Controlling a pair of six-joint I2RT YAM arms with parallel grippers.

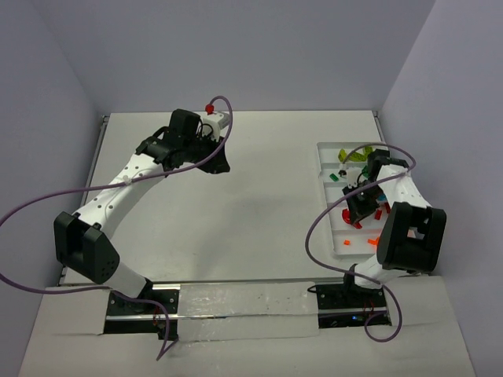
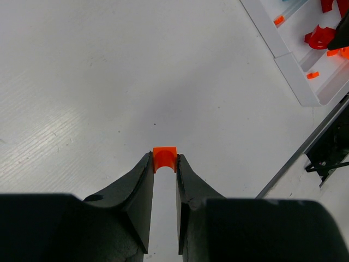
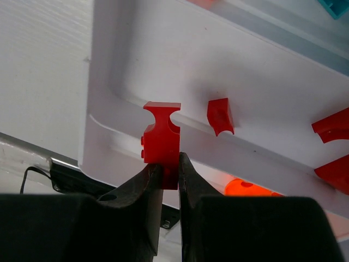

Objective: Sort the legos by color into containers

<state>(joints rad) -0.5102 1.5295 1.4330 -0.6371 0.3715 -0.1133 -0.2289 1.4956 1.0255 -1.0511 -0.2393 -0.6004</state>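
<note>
My left gripper [image 1: 222, 166] is over the bare table at the far middle. In the left wrist view it [image 2: 164, 162] is shut on a small orange lego [image 2: 164, 154] at its fingertips, above the table. My right gripper [image 1: 363, 206] hangs over the white tray [image 1: 336, 237] at the right. In the right wrist view it [image 3: 170, 165] is shut on a red lego [image 3: 161, 134], held just above a compartment that holds another red lego [image 3: 220, 116]. Red legos [image 1: 356, 221], orange ones [image 1: 375, 240], dark green [image 1: 336, 177] and lime ones [image 1: 355, 155] lie in the tray's compartments.
The tray [image 2: 284, 53] shows at the upper right of the left wrist view, with red [image 2: 319, 38] and orange [image 2: 312, 75] pieces in it. Red pieces sit in the compartment nearest the right gripper. Grey walls ring the table; purple cables loop off both arms.
</note>
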